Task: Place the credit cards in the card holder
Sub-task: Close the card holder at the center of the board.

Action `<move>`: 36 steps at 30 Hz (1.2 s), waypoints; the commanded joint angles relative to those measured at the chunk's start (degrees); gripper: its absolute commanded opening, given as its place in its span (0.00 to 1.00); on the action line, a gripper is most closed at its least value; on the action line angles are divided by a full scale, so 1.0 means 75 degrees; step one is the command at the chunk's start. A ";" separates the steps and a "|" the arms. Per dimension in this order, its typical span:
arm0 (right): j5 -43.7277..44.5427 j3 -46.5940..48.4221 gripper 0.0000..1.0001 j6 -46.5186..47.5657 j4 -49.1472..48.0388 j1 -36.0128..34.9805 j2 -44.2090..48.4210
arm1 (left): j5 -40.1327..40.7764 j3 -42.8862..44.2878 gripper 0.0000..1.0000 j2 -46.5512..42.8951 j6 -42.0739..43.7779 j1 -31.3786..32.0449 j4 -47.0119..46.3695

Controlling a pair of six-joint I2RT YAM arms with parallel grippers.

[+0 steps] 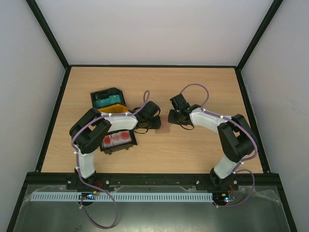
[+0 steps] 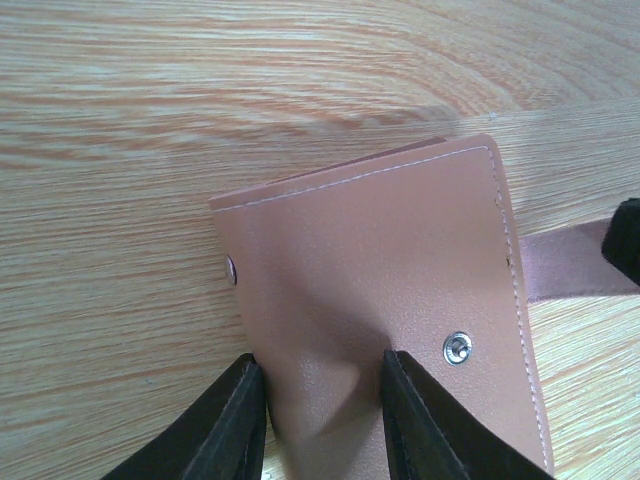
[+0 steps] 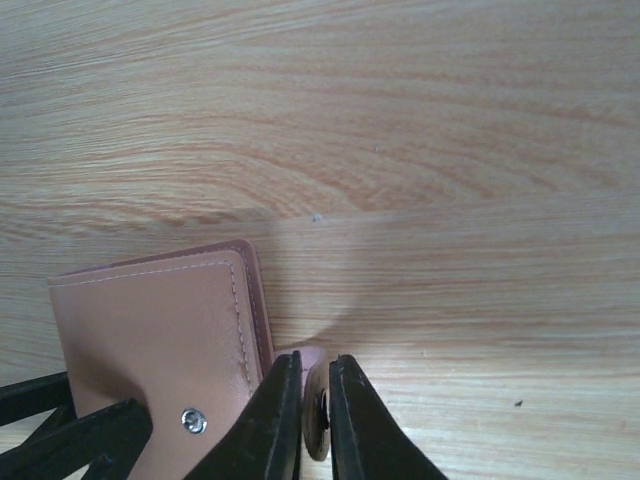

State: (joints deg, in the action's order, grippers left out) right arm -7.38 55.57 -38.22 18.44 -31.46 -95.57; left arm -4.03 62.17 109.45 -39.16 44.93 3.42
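The brown card holder (image 2: 370, 290) lies folded on the wooden table, small in the top view (image 1: 165, 128) between both grippers. My left gripper (image 2: 320, 365) is part open at its left side, and the leather buckles between the fingers. My right gripper (image 3: 315, 365) is shut on the card holder's snap strap (image 3: 318, 420), which stands on edge beside the card holder's body (image 3: 150, 340). A teal credit card (image 1: 105, 101) lies in the far black tray. A red-and-white credit card (image 1: 118, 139) lies in the near black tray, partly under my left arm.
The far black tray (image 1: 99, 94) with a yellow piece (image 1: 115, 109) and the near black tray (image 1: 120, 148) stand left of centre, beneath and behind the left arm. Black frame rails edge the table (image 1: 203, 150).
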 commanded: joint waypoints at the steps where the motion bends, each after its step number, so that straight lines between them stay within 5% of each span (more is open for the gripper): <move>1: -0.0164 0.0076 0.07 -0.0027 0.0221 0.0023 0.0183 | -0.0153 -0.0318 0.35 0.0240 -0.0052 0.0010 0.0734; 4: -0.0203 0.0074 0.03 -0.0019 0.0237 0.0023 0.0187 | -0.0154 -0.0327 0.35 0.0233 -0.0055 0.0010 0.0739; 11: -0.0220 0.0105 0.12 -0.0020 0.0291 0.0023 0.0320 | -0.0165 -0.0336 0.35 0.0231 -0.0075 0.0009 0.0733; 26: -0.0306 0.0033 0.02 0.0052 0.0314 0.0023 0.0243 | -0.0177 -0.0370 0.36 0.0243 -0.0099 0.0010 0.0698; 36: -0.1699 -0.0383 0.02 0.0128 -0.1054 0.0023 0.0210 | -0.0300 -0.0574 0.42 0.0176 -0.0440 -0.0002 0.0316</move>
State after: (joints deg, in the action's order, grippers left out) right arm -14.74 54.11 -37.91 15.84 -31.46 -94.39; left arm -4.80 60.82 108.92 -40.69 44.93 0.97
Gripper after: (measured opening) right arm 0.022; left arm 0.427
